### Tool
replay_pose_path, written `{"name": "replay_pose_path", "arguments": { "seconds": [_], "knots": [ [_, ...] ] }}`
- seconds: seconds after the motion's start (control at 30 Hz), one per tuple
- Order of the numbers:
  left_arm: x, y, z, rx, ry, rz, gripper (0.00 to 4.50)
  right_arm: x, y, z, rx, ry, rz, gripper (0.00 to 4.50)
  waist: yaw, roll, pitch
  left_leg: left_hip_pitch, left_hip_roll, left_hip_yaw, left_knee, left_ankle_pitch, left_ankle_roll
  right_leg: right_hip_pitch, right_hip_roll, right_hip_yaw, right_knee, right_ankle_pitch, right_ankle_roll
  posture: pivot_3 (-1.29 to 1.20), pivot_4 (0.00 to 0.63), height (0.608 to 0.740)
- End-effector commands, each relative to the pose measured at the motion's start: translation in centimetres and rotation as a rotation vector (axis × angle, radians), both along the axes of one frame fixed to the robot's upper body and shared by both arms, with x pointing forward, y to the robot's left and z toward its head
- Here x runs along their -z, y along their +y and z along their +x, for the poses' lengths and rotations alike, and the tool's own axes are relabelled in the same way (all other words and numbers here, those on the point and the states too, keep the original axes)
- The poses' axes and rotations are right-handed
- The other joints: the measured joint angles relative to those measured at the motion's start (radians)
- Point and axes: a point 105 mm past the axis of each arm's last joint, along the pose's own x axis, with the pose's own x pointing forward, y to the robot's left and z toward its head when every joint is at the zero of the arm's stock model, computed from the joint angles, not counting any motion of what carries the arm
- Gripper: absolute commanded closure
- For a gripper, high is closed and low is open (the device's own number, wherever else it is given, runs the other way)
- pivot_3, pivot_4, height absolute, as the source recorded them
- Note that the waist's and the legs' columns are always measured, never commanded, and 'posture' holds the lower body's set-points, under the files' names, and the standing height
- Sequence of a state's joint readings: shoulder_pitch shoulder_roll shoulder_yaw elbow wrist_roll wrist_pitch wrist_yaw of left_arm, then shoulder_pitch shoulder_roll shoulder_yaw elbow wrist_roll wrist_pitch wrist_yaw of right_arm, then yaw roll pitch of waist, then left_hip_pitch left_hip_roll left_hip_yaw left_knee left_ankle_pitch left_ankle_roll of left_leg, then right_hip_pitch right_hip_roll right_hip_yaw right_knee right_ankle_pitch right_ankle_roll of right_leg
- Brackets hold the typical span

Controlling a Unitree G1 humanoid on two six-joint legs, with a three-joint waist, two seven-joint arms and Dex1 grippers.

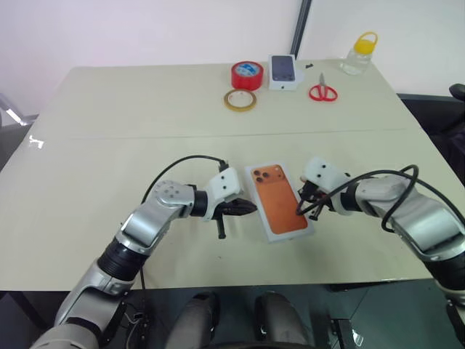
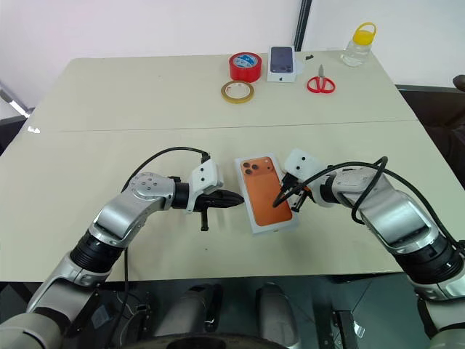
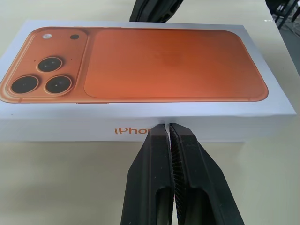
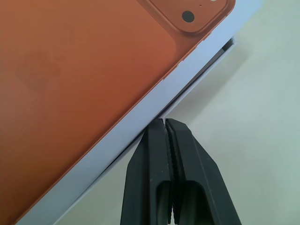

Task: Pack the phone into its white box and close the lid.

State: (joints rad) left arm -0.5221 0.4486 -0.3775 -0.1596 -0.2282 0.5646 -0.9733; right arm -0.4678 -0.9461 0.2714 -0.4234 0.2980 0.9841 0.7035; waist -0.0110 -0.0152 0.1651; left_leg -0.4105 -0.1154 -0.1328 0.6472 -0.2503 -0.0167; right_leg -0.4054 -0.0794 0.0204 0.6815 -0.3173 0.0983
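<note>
The lid [image 3: 140, 75], printed with an orange phone, sits on the white box [image 4: 206, 63], a slight gap showing at one corner; seemingly needs pressing home. The left gripper [image 1: 243, 209] and right gripper [image 1: 304, 209], both fully closed and empty, flank its long sides, probably to steady it.

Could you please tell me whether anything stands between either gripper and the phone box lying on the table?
Nothing visible does. The left gripper has its shut fingers right at one long side wall of the box, and the right gripper, also shut, sits at the opposite long edge. Only bare table lies around them.
</note>
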Motion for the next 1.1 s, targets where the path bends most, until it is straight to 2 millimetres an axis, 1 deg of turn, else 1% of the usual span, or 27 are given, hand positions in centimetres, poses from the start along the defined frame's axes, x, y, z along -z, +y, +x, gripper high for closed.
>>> {"name": "replay_pose_path", "arguments": {
  "seconds": [0.03, 0.27, 0.5, 0.83, 1.0, 1.1],
  "knots": [
    [-0.4, -0.1, -0.2, 0.005, -0.015, -0.010, 4.35, -0.9, 0.7, -0.4, -0.038, -0.036, 0.007, 4.42, 0.000, 0.000, 0.000, 0.000, 0.000, 0.000, 0.000, 0.000, 0.000, 0.000, 0.000, 0.000, 0.000, 0.000, 0.000, 0.00, 0.150, 0.740],
    [-0.1, -0.3, -0.2, -0.002, -0.012, -0.010, 4.35, -0.6, 0.3, -0.3, -0.020, -0.037, 0.000, 4.42, 0.000, 0.000, 0.000, 0.000, 0.000, 0.000, 0.000, 0.000, 0.000, 0.000, 0.000, 0.000, 0.000, 0.000, 0.000, 0.00, 0.150, 0.740],
    [-0.7, -0.9, 0.4, -0.018, -0.025, -0.034, 4.35, -0.7, -0.3, 0.0, 0.001, -0.044, -0.010, 4.42, 0.000, 0.000, 0.000, 0.000, 0.000, 0.000, 0.000, 0.000, 0.000, 0.000, 0.000, 0.000, 0.000, 0.000, 0.000, 0.00, 0.150, 0.740],
    [-0.3, -1.2, 0.1, -0.005, -0.010, -0.033, 4.35, -0.4, -0.8, -0.1, 0.012, -0.036, -0.017, 4.42, 0.000, 0.000, 0.000, 0.000, 0.000, 0.000, 0.000, 0.000, 0.000, 0.000, 0.000, 0.000, 0.000, 0.000, 0.000, 0.00, 0.150, 0.740],
    [0.0, -0.6, 0.1, -0.015, -0.004, -0.017, 4.35, -0.5, -1.1, 0.0, 0.019, -0.041, -0.025, 4.42, 0.000, 0.000, 0.000, 0.000, 0.000, 0.000, 0.000, 0.000, 0.000, 0.000, 0.000, 0.000, 0.000, 0.000, 0.000, 0.00, 0.150, 0.740],
    [0.1, 1.0, 0.6, -0.055, -0.006, -0.004, 4.35, -1.2, -2.1, 0.3, 0.036, -0.068, -0.039, 4.42, -0.001, 0.000, 0.000, 0.000, 0.000, 0.000, 0.000, 0.000, 0.000, 0.000, 0.000, 0.000, 0.000, 0.000, 0.000, 0.00, 0.150, 0.740]
  ]
}}
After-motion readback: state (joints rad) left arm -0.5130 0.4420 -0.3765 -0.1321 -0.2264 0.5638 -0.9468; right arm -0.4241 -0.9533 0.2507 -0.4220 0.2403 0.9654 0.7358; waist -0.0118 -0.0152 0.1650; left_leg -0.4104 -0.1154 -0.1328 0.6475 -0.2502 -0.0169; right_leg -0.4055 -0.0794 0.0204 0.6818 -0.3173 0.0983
